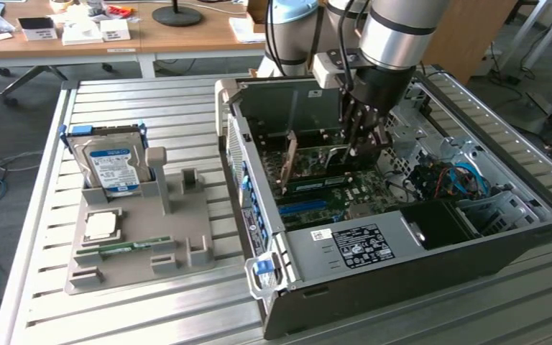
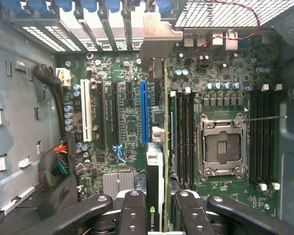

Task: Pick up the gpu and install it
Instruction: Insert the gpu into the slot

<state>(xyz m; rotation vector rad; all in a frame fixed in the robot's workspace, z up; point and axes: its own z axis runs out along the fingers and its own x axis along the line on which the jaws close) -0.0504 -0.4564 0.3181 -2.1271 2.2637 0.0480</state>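
The gpu (image 2: 156, 188) appears edge-on in the wrist view: a black shroud with a green logo, a thin green board edge, and a silvery bracket (image 2: 159, 34) at its far end by the case's rear slot openings. My gripper (image 2: 159, 218) is shut on it, with black fingers (image 2: 132, 210) pressed against both faces. The card stands on edge over the motherboard, right beside the long blue slot (image 2: 144, 112). Whether its edge sits in a slot I cannot tell. In the exterior view my gripper (image 1: 358, 147) reaches down into the open computer case (image 1: 401, 280), holding the gpu (image 1: 319, 165) upright.
On the motherboard are a white slot (image 2: 86, 117), black slots, an empty CPU socket (image 2: 221, 144) and cable bundles (image 2: 59, 164). On the exterior view's left, a grey holder (image 1: 137, 251) carries a blue-labelled hard drive (image 1: 113, 165), a CPU chip (image 1: 100, 226) and a RAM stick (image 1: 118, 248).
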